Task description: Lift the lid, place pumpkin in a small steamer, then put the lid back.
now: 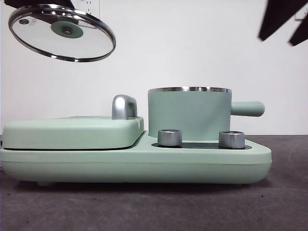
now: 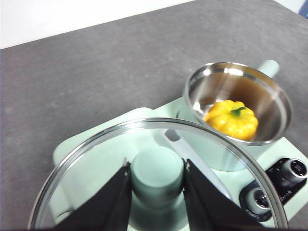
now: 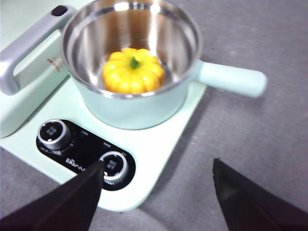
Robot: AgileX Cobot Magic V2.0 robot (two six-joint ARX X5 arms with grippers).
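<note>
The yellow-orange pumpkin (image 3: pixel 133 71) lies inside the small steamer (image 3: pixel 144 103), a mint-green pot with a steel rim and a stubby side handle (image 3: pixel 233 79). The steamer (image 1: pixel 189 113) stands on the right of the appliance base; the pumpkin is hidden in the front view and shows in the left wrist view (image 2: pixel 232 119). My left gripper (image 2: pixel 156 175) is shut on the mint-green knob of the glass lid (image 2: pixel 96 159) and holds the lid (image 1: pixel 62 33) tilted, high at the top left, off to the side of the steamer. My right gripper (image 3: pixel 156 192) is open and empty above the base's front corner.
The wide mint-green appliance base (image 1: pixel 134 161) has two silver knobs (image 1: pixel 170 137) on a black panel. A flat mint-green cover (image 1: pixel 72 132) with a silver handle (image 1: pixel 123 107) lies on its left half. Grey table surface surrounds it.
</note>
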